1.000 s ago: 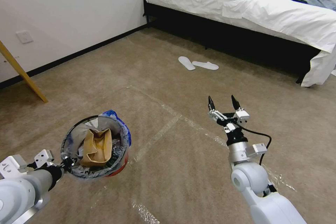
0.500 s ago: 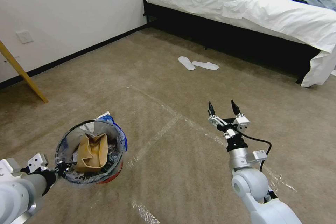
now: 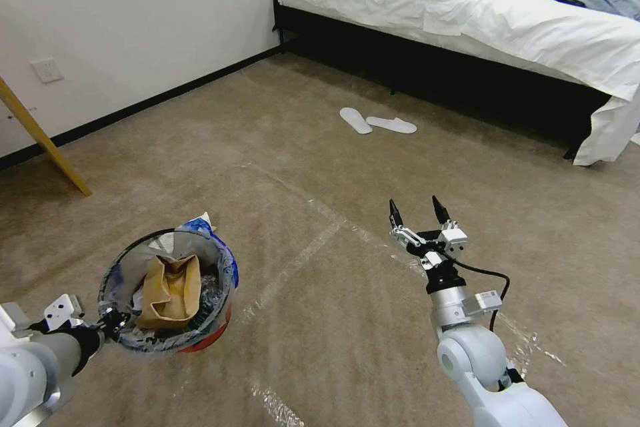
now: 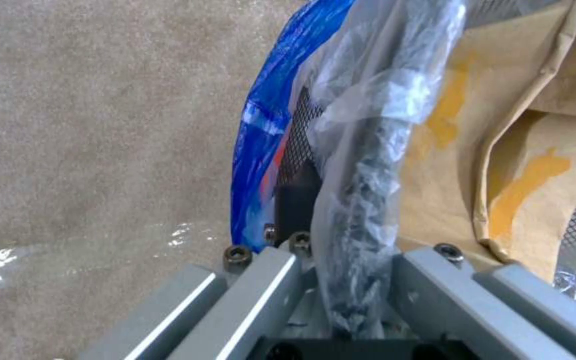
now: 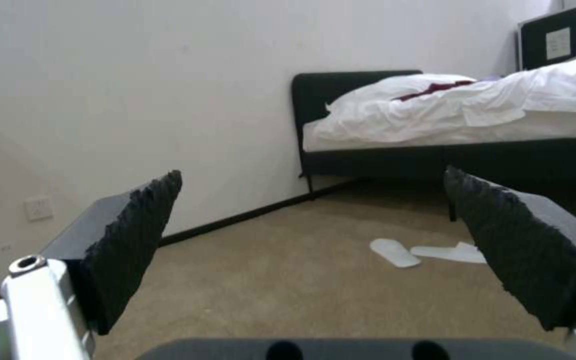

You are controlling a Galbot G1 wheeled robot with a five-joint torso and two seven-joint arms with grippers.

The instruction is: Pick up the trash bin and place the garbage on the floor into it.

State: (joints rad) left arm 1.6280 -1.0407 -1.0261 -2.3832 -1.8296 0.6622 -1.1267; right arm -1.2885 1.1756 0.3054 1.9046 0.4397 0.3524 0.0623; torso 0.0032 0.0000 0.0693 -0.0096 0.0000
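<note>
Underfoot, taped beige floor (image 3: 320, 147); beyond, white-sheeted bed (image 3: 480, 7).

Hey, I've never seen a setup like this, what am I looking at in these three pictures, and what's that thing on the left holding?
This is a wheeled robot with two arms in a bedroom. The wide picture comes from a camera on its head, looking down at the carpeted floor. The other two come from cameras on its wrists. The left gripper is clamped on the rim of the trash bin, a small red-orange bin with a plastic liner; a crumpled brown paper bag lies inside. The right gripper is held out over the floor, fingers apart, holding nothing. Farther off, white slippers lie beside a bed.
</note>
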